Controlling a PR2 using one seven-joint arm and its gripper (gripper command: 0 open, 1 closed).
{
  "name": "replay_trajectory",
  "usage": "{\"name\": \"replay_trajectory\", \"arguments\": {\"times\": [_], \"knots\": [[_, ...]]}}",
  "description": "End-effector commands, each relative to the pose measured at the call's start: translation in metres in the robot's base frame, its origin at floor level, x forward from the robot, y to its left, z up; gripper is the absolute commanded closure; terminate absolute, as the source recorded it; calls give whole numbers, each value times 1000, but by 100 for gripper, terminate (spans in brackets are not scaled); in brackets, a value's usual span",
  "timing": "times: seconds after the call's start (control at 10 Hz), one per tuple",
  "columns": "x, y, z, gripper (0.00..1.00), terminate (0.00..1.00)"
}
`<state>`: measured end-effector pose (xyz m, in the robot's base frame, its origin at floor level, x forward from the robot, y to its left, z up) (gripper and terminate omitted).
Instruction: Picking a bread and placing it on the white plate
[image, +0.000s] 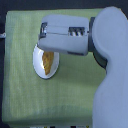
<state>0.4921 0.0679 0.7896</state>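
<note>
The white plate (39, 66) lies on the green cloth at the exterior view's left of centre, partly covered by my arm. The golden-orange bread (48, 63) rests on the plate, its upper end hidden under the gripper body. My gripper (42, 31) sits over the plate's upper edge, pointing to the exterior view's left. Its fingers are too blurred and foreshortened to show whether they are open or shut.
A light green cloth (20, 90) covers the table. My grey forearm and upper arm (112, 75) fill the exterior view's right side, from top to bottom. A small light grey object (2, 35) pokes in at the left edge.
</note>
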Motion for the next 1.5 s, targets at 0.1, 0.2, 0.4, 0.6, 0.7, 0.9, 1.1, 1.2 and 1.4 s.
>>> {"name": "replay_trajectory", "arguments": {"times": [0.1, 0.2, 0.4, 0.6, 0.7, 0.9, 1.1, 1.2, 1.4], "knots": [[-4, 3, 0, 0, 0], [-4, 3, 1, 0, 0], [-4, 2, 2, 0, 0], [-7, 0, 16, 0, 0], [-3, -1, 42, 0, 0], [12, -21, 101, 0, 0], [11, -47, 155, 0, 0], [10, -50, 159, 0, 0], [5, -73, 171, 0, 0]]}}
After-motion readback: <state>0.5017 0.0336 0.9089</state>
